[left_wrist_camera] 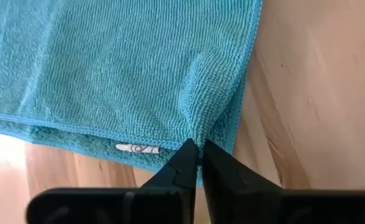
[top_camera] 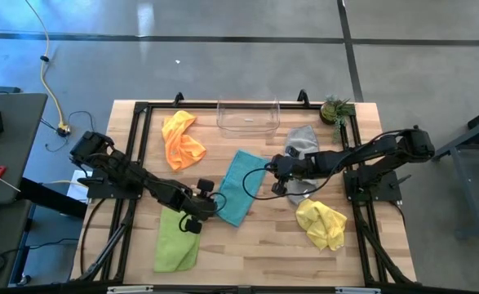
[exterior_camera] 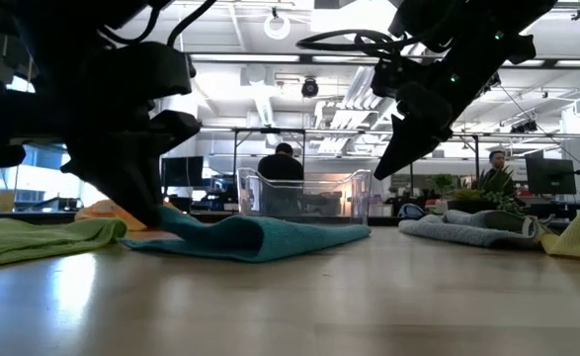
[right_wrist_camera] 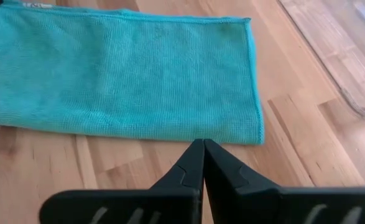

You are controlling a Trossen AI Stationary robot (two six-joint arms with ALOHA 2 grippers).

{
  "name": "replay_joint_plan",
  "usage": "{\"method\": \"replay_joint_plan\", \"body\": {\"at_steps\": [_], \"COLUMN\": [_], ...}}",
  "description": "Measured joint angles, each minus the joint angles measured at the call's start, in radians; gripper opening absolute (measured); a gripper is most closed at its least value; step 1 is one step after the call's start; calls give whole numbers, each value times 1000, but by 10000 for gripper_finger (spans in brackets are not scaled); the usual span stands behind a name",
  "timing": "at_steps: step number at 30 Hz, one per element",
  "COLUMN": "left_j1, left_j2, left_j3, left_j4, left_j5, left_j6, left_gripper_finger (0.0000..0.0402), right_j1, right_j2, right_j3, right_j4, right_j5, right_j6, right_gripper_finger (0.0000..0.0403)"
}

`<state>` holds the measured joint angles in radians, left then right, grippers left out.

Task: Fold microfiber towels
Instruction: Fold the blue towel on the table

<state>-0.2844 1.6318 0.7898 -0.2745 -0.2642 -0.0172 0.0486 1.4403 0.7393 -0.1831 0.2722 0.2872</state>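
Observation:
The teal towel (top_camera: 243, 186) lies folded double on the middle of the table. My left gripper (top_camera: 210, 204) is shut on its near left corner and shows low at the cloth in the low view (exterior_camera: 159, 213). My right gripper (top_camera: 273, 167) is shut and empty. It hangs above the table (exterior_camera: 383, 170) beside the towel's right edge, with the towel's corner (right_wrist_camera: 254, 127) ahead of its fingertips (right_wrist_camera: 202, 146). The orange towel (top_camera: 182, 140), grey towel (top_camera: 300, 147), yellow towel (top_camera: 321, 222) and lime green towel (top_camera: 178, 238) lie crumpled or flat around it. My left gripper pinches the teal towel's edge near a corner (left_wrist_camera: 198, 134) between its two fingertips, coming slanting down from the table's left. The cloth puckers into a small ridge at the fingers. An upper layer and a lower layer with a label show there. The towel rests on the table.
A clear plastic bin (top_camera: 249, 116) stands at the table's far edge, a small potted plant (top_camera: 335, 110) at the far right corner. Bare wood shows near the front edge between the lime green and yellow towels. People sit in the room behind.

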Motion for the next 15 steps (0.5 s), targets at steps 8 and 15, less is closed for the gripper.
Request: {"method": "replay_joint_plan", "body": {"at_steps": [8, 15], "left_j1": [0, 0], "left_j2": [0, 0], "left_j3": [20, 20], "left_j4": [-92, -134], "left_j5": [-7, -31], "left_j6": [-102, -204], "left_gripper_finger": [2, 2], "right_j1": [0, 0], "right_j2": [0, 0], "right_j3": [0, 0], "right_j4": [43, 98], "right_j5": [-40, -81], "right_j6": [0, 0], "right_gripper_finger": [0, 0]}}
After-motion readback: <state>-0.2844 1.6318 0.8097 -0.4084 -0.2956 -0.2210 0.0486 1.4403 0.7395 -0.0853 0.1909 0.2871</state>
